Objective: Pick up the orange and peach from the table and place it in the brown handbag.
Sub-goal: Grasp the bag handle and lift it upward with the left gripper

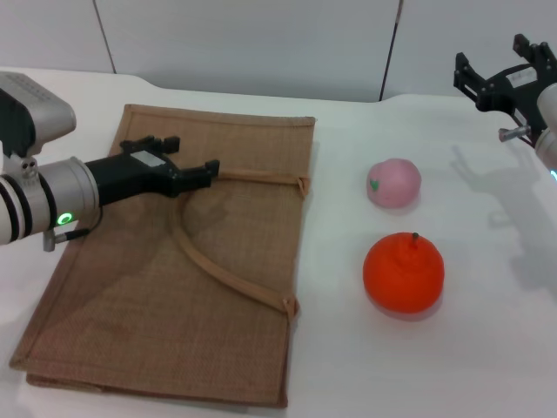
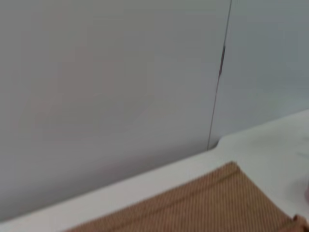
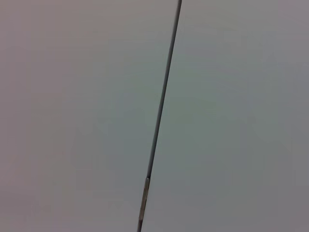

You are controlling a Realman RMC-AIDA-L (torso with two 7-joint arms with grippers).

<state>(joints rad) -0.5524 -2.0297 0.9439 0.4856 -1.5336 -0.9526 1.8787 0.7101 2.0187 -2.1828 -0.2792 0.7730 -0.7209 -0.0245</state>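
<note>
The brown handbag (image 1: 174,261) lies flat on the white table at the left, its one visible handle lying across it. Its far edge shows in the left wrist view (image 2: 207,205). The peach (image 1: 393,183) sits on the table to the right of the bag. The orange (image 1: 404,272) sits just nearer than the peach, stem up. My left gripper (image 1: 187,157) is open above the bag's far part, one fingertip close to the upper part of the handle (image 1: 261,178). My right gripper (image 1: 496,70) is open and empty, held high at the far right, well away from both fruits.
The white table (image 1: 487,348) extends right of the fruits. A grey panelled wall (image 1: 261,43) runs behind the table; the right wrist view shows only this wall (image 3: 72,116) and its seam.
</note>
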